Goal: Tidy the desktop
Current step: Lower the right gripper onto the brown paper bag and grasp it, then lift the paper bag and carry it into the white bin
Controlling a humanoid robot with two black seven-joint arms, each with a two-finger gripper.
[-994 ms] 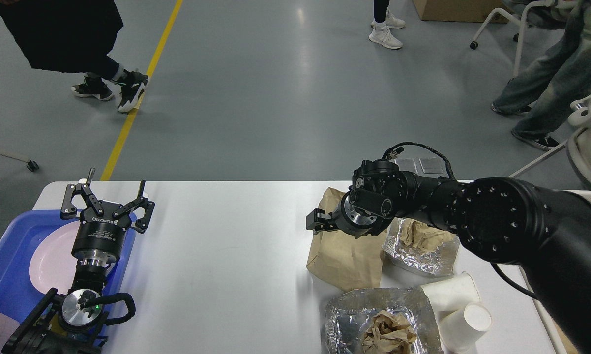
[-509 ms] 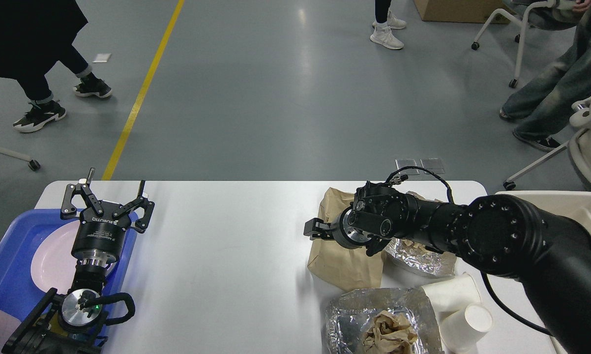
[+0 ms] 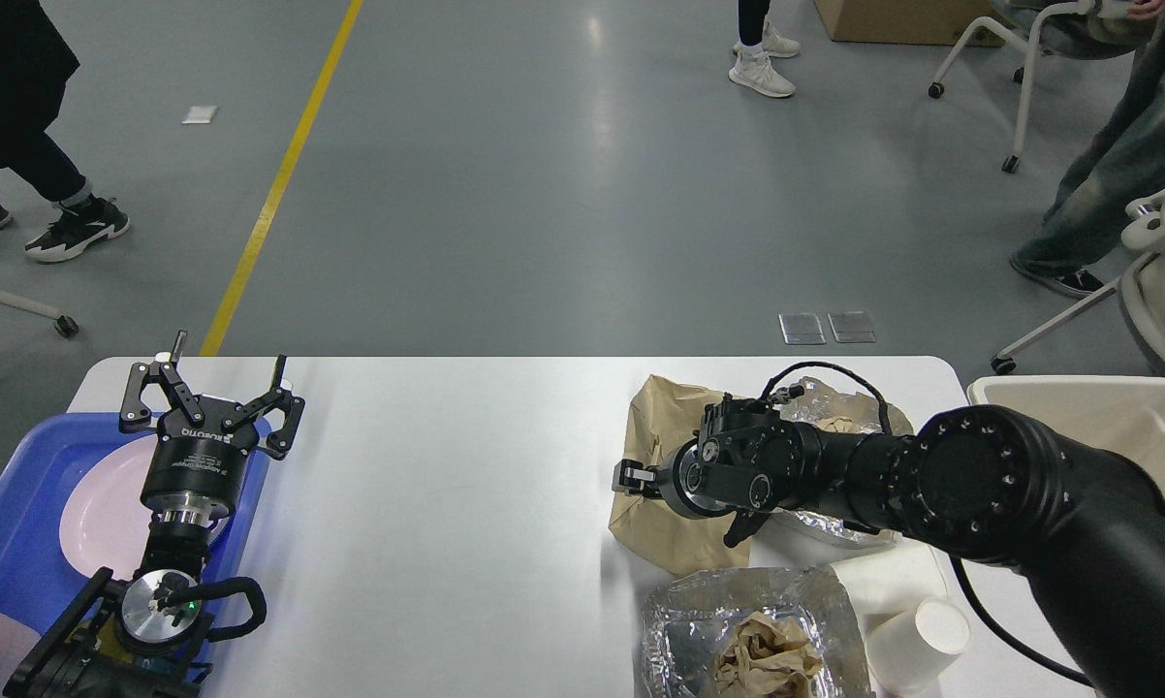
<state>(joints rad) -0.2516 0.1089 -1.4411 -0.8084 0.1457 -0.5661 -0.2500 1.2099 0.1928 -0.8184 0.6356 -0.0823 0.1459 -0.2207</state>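
Bag: crumpled brown paper bag (image 3: pixel 662 523) on white desktop (image 3: pixel 447 504), light, soft; best pinched at its edge.
Right gripper (image 3: pixel 631 478): at bag, jaw state unclear.
Left gripper (image 3: pixel 212 393): jaws spread, empty.

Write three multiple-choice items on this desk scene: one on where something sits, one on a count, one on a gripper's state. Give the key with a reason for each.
1. Where is the pink plate?
A. in the blue tray at the desktop's left end
B. on the brown paper bag
C. inside the beige bin

2. How many white paper cups show near the desktop's right front corner?
A. none
B. two
C. five

3. How does the left gripper stand?
A. shut on a cup
B. shut on the plate
C. open, holding nothing

Key: 1 A, the plate lies inside the tray's raised rim. 2 B, one cup lies on its side and another lies just in front of it, beside the foil wrapper. 3 C, its two fingers are spread apart above the tray with nothing between them.
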